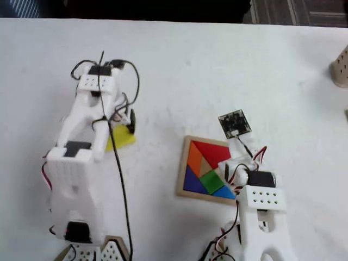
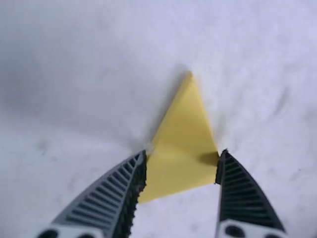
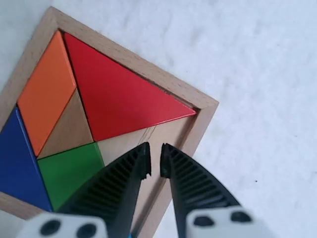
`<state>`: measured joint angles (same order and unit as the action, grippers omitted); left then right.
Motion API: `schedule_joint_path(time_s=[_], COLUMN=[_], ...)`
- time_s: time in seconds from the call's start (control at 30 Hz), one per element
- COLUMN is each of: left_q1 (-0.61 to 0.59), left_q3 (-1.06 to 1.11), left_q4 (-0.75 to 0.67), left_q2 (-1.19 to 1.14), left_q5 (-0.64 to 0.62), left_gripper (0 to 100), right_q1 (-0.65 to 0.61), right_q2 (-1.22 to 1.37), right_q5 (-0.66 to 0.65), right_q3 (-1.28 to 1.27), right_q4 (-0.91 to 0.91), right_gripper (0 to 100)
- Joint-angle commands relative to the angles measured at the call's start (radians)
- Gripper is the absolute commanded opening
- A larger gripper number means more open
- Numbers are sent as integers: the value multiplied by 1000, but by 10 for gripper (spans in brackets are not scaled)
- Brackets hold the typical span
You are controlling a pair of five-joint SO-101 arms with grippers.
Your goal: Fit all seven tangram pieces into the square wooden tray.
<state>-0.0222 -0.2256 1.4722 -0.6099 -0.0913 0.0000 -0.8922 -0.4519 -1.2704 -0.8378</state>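
White counter (image 1: 179,65) under both arms; all positions are noted against the square wooden tray (image 3: 148,73). The yellow triangle (image 2: 183,144) lies flat on the counter, well apart from the tray, off the rim that borders the orange piece (image 3: 47,91). My left tool (image 2: 181,157) is spread and straddles the triangle's wide end, one tip at each slanted edge. I cannot tell whether the tips bear on the piece yet, and it is not lifted. Reason for this placement, as I judge it: a flat piece offers only its thin edges, so the fingers must come down on either side and close across the width. Orientation: the apex points straight away from the left tool, and the long axis runs from the base between the fingers out to that tip. How that axis sits against the tray's rim I cannot read from the high view, since the arm covers most of the piece. My right tool (image 3: 154,151) is pressed almost together, a thin slit with nothing in it. It hangs over the tray at the bare slot (image 3: 171,130) between the red triangle (image 3: 119,94) and the rim, beside the green square (image 3: 69,171). Judgement: the bare slot is where the yellow piece should go, and the piece will likely need turning first.
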Motion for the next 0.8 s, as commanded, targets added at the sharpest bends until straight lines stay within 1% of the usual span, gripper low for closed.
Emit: schedule_joint_path(time_s=[0.0, 0.07, 0.17, 0.33, 0.5, 0.63, 0.77], left_q1=[2, 2, 8, 10, 10, 8, 4], left_q3=[196, 284, 388, 462, 482, 477, 425], left_q4=[-141, -227, -311, -325, -324, -321, -325], left_q2=[140, 179, 225, 280, 291, 297, 308], left_q5=[11, 25, 110, 130, 141, 273, 377], left_gripper=[234, 234, 234, 234, 234, 234, 237], right_q1=[-8, -8, -8, -8, -8, -8, -8], right_q2=[-18, -18, -18, -18, -18, -18, -18], right_q5=[-15, -15, -15, -15, -15, -15, -15], right_q3=[3, 3, 2, 2, 0, 0, 0], right_q4=[21, 21, 21, 21, 21, 21, 21], right_gripper=[49, 49, 49, 49, 49, 49, 49])
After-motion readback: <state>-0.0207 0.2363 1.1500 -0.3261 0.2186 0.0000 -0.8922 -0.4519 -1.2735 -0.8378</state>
